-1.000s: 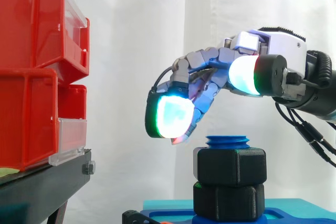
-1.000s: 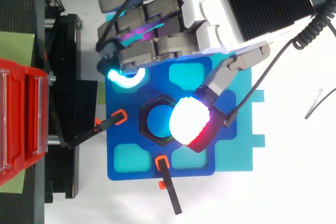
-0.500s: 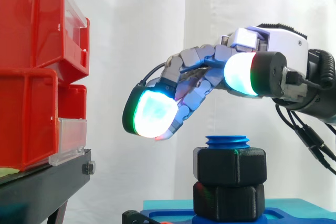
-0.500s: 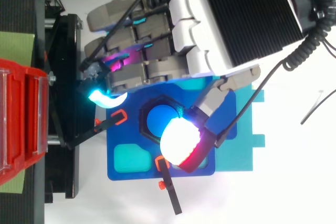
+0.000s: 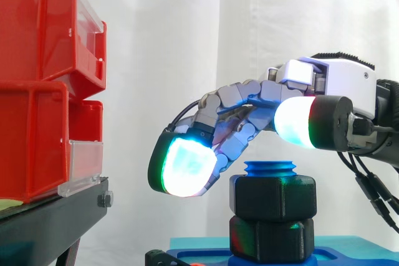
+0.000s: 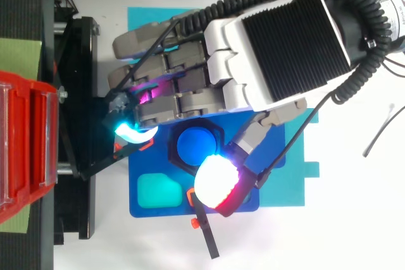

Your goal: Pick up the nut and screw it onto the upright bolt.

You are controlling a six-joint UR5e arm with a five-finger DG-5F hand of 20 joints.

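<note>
I see the hand (image 5: 252,101) spread wide, holding nothing, the upper nut (image 5: 273,197) on the blue bolt (image 5: 269,168) just below its palm.

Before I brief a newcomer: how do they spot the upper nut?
Right of the red bins, a blue bolt stands on a blue plate. Two black nuts ring it; yours is the upper nut, stacked on the lower nut.
</note>
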